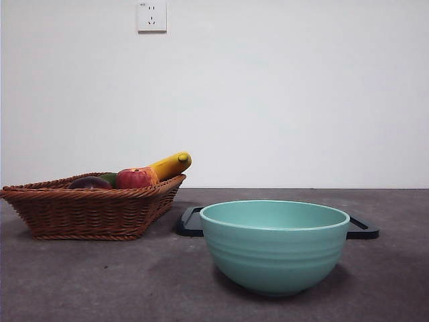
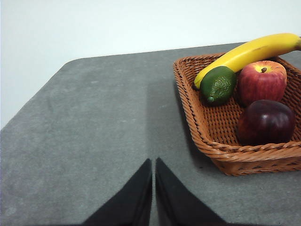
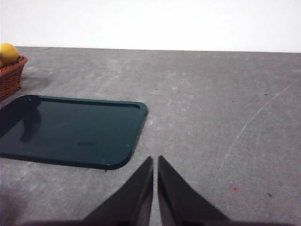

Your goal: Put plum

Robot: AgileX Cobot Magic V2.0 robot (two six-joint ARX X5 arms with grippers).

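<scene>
The dark purple plum (image 2: 265, 122) lies in a brown wicker basket (image 2: 194, 111), next to a red apple (image 2: 261, 81); in the front view the plum (image 1: 89, 182) shows just above the basket's (image 1: 94, 211) rim at the left. My left gripper (image 2: 154, 165) is shut with nothing in it, over bare table a short way from the basket. My right gripper (image 3: 155, 162) is also shut and holds nothing, beside the corner of a dark tray (image 3: 70, 134). Neither arm shows in the front view.
The basket also holds a green fruit (image 2: 217, 84) and a yellow banana (image 2: 249, 52). A teal bowl (image 1: 275, 245) stands near the front, with the dark tray (image 1: 190, 222) behind it. A wall socket (image 1: 151, 17) is on the white wall.
</scene>
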